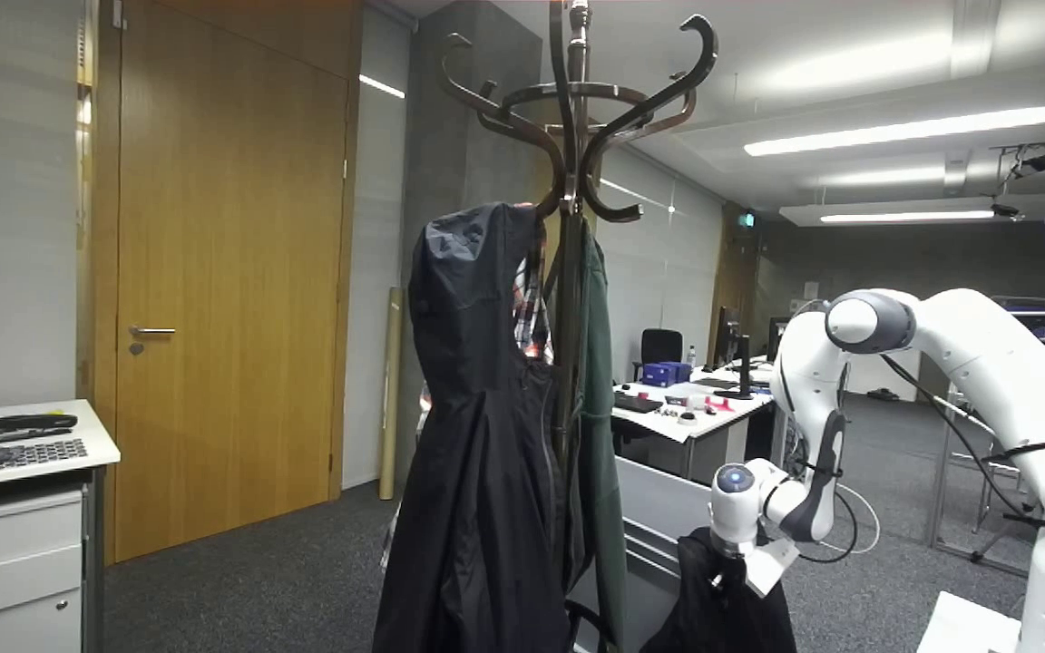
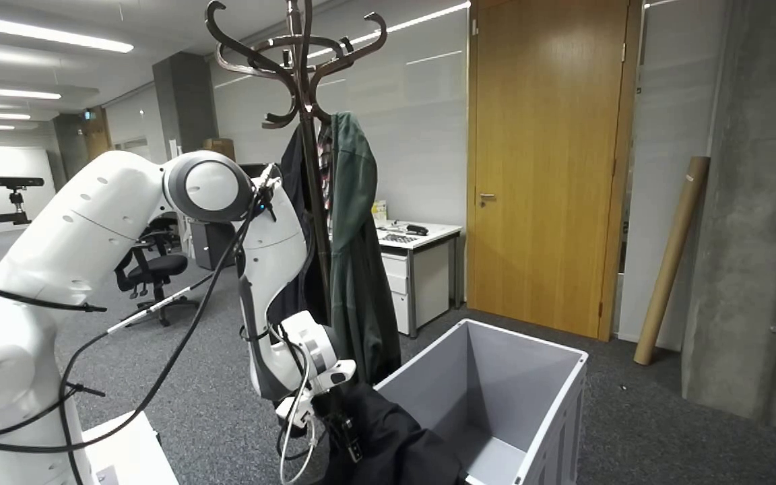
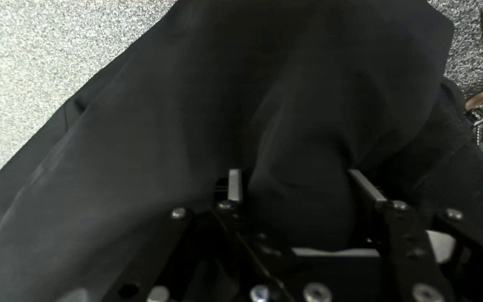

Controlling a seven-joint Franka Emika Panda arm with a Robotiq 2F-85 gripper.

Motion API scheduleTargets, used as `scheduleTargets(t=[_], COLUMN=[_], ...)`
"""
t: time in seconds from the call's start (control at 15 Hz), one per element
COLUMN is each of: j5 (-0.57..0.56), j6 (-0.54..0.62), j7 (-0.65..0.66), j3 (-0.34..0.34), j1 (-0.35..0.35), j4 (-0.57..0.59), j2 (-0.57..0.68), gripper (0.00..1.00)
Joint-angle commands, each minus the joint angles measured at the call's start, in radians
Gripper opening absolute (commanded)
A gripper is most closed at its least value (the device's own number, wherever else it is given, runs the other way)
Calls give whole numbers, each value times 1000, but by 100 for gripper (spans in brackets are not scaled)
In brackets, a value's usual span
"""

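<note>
My gripper (image 3: 300,184) points down into a black cloth garment (image 3: 208,105), which fills most of the wrist view. Its two fingers stand wide apart, with a bulging fold of the cloth between them. No clear pinch on the fold shows. In an exterior view the gripper (image 2: 347,438) is beside the black cloth (image 2: 395,438), which lies at the near end of a grey crate (image 2: 529,377). The cloth (image 1: 731,608) also shows under the wrist in an exterior view, where the fingers are mostly hidden. The cloth's lower part is out of frame.
A dark coat stand (image 1: 568,136) stands close by, also seen in an exterior view (image 2: 307,87). A dark hooded jacket (image 1: 477,435) and a green jacket (image 2: 354,202) hang on it. A desk (image 2: 428,232), a door (image 2: 543,168) and a cardboard tube (image 2: 672,263) are farther back.
</note>
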Motion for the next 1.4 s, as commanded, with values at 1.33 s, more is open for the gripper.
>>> scheduleTargets(t=[1.33], j5=[-39], j6=[-7], j7=[-7], j3=[-70], j1=[-1], j4=[-138], j2=[-478], gripper=[2])
